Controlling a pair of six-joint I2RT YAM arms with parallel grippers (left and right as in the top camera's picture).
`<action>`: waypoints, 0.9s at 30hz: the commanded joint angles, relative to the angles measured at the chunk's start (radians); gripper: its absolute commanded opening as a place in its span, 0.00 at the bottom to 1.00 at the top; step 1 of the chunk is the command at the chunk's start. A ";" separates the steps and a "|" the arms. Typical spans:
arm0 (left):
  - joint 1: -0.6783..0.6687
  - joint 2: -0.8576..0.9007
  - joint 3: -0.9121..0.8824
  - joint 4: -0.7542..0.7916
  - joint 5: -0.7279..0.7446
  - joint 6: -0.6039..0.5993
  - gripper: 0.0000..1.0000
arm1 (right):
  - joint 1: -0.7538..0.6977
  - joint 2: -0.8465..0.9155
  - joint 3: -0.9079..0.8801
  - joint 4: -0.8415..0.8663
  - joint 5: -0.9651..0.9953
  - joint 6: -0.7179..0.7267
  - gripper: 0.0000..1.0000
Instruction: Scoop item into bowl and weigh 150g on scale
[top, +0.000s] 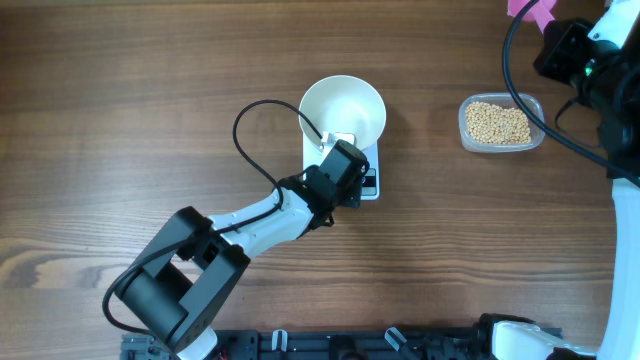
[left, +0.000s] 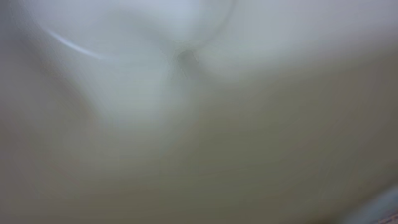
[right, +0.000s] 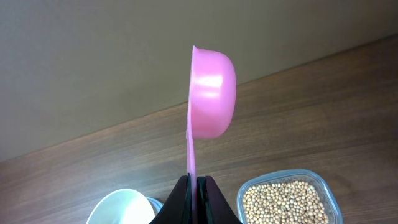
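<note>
The right gripper (right: 193, 186) is clamping a pink plastic scoop's (right: 210, 93) handle, clenched tight. Below it are sitting one round white bowl (right: 121, 208) and one clear tub of tan beans (right: 285, 202).

The left gripper (top: 335, 150), closed, is touching the bowl on one white scale (top: 365, 185).

I see a wooden table (top: 120, 110) filling the overhead view, brown with a long dark grain running left to right. Its surface has a mild sheen, and the light on it looks even, with only soft shadows. From the right wrist camera I see the table's far edge meet a plain beige wall (right: 93, 62), bare and evenly lit. The left wrist view gives me only a pale blur.
</note>
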 joint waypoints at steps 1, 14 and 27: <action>0.007 0.025 -0.012 -0.022 0.031 -0.002 0.04 | -0.001 0.000 0.017 0.002 -0.012 -0.020 0.04; 0.008 0.032 -0.012 -0.023 0.031 -0.002 0.04 | -0.001 0.000 0.017 -0.003 -0.012 -0.020 0.04; 0.008 0.048 -0.012 -0.067 0.031 -0.002 0.04 | -0.001 0.000 0.017 -0.002 -0.012 -0.020 0.04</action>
